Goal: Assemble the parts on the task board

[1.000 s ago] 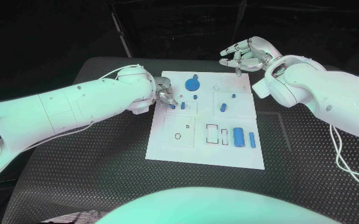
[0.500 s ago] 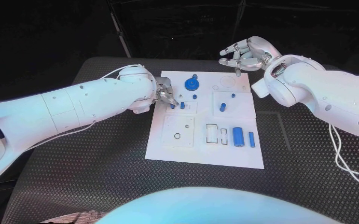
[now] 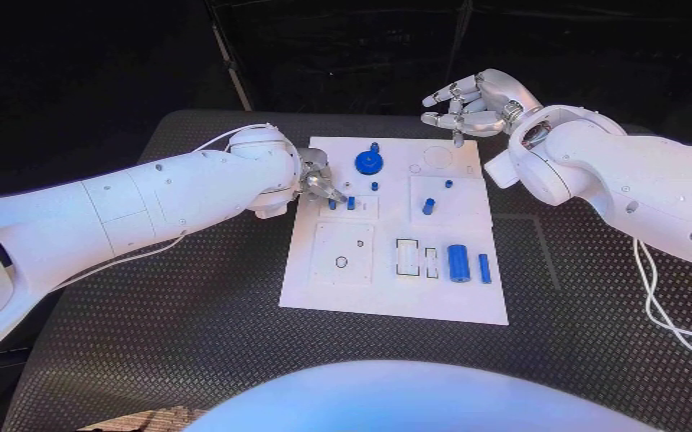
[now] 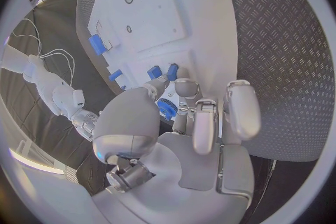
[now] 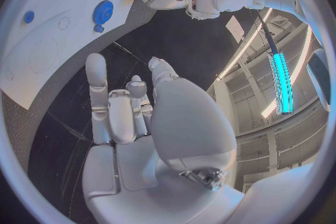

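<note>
While the left hand [image 3: 315, 184] works at the board's [image 3: 346, 287] left edge, just above frame centre in the head view, its fingertips [image 4: 159, 86] are bunched close over two small blue pegs [image 3: 340, 203]. Whether it actually grips one, I cannot tell; the wrist view shows fingers drawn together right at a peg [image 4: 154, 72], with the contact hidden.

The right hand [image 3: 476, 104] hovers well above the board's top-right corner, upper right of centre. Its fingers are curled loosely inward and hold nothing, which the right wrist view confirms [image 5: 129, 117].

The main risk, as I judge it, is a peg tipping or slipping sideways if the fingertips close off-centre; the pegs are small and stand close together, so nudging the neighbour looks likely. A tilted peg could jam in its hole or skid across the board.

Other parts crowd the area: a blue gear [image 3: 371, 162] sits just right of the left hand near the board's top, a short peg [image 3: 428, 206] stands at centre-right, and a cylinder [image 3: 459, 263] and a slim bar [image 3: 485, 268] lie lower right beside empty rectangular slots. The gear is nearest and could be brushed by any move of the left hand toward the board's top. The left forearm [image 3: 130, 212] lies off the board's left side.
</note>
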Robot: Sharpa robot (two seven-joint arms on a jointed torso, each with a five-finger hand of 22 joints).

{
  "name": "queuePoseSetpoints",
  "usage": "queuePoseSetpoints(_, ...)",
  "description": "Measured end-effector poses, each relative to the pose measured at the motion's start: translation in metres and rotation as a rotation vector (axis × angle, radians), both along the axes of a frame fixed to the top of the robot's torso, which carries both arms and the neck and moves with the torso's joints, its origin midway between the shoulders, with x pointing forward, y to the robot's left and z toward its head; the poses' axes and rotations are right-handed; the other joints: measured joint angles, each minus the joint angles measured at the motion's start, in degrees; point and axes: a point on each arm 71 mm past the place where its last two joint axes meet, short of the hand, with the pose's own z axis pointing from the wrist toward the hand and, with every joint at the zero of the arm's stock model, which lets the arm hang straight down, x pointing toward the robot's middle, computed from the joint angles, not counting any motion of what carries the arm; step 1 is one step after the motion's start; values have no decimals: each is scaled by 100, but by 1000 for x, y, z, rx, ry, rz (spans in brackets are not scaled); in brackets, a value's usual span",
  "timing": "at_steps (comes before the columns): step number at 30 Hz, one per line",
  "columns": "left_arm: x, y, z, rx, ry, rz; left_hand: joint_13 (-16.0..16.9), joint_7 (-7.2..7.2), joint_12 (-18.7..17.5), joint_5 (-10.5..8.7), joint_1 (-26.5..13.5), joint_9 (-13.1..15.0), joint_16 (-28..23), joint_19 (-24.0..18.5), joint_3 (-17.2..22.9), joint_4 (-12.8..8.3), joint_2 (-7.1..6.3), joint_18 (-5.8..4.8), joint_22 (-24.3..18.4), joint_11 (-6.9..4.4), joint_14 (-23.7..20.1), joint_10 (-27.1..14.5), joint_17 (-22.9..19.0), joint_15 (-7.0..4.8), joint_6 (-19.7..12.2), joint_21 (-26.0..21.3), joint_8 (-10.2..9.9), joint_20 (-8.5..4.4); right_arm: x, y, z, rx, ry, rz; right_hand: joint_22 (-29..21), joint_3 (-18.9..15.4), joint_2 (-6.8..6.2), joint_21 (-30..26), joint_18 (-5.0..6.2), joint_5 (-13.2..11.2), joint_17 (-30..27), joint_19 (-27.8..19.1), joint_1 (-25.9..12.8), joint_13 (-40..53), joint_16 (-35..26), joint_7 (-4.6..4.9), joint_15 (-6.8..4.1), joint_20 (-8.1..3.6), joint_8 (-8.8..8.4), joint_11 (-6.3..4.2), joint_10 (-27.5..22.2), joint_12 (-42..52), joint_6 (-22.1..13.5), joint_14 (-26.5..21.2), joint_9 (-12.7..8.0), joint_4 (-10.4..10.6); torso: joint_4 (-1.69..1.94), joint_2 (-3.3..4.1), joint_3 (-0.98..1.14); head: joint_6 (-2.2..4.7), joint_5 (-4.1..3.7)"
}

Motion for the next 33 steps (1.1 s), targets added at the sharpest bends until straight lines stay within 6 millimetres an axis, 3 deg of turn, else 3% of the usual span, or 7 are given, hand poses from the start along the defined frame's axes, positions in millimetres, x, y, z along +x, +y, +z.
queuePoseSetpoints(10,0,3,-1,4,2,6,16,-1,26,0,-87,-23,0,18,-631,264,-21,0,0,0,0,0,0,0,2,28,21,-18,0,0,0,0,0,0,0,0,0,0,0,0,0,0,0,0,0,0,0,0,0,0,0,0,0,0,0,0,3,-2,-1,-4,-1)
queuePoseSetpoints(21,-1,8,-1,3,-1,13,10,-2,50,-1,-86,-33,0,18,-882,373,-21,0,0,-20,0,-20,0,1,3,28,22,-18,0,0,0,0,0,-1,-16,0,0,0,0,0,-6,-21,0,1,0,0,0,-21,0,0,0,0,0,0,0,0,6,-2,-5,-9,-5)
queuePoseSetpoints(28,0,16,1,-40,-25,67,-611,124,-322,-3,-60,-135,0,-108,-1331,679,64,0,0,81,0,-475,0,1,-288,-335,-141,44,0,0,0,0,0,-1,-15,0,0,0,1,0,-6,-21,0,1,0,0,0,-21,0,0,0,0,0,0,0,0,7,-2,-7,-1,-10)
queuePoseSetpoints(33,1,18,3,-82,-37,106,-686,143,-335,-3,-38,-146,0,-126,-1529,818,85,-1,0,104,-21,-511,0,22,-307,-377,-162,61,0,0,0,0,0,-1,-15,0,0,0,1,0,-6,-21,0,2,0,0,0,-21,0,0,0,0,0,0,0,0,7,-2,-4,-1,-10)
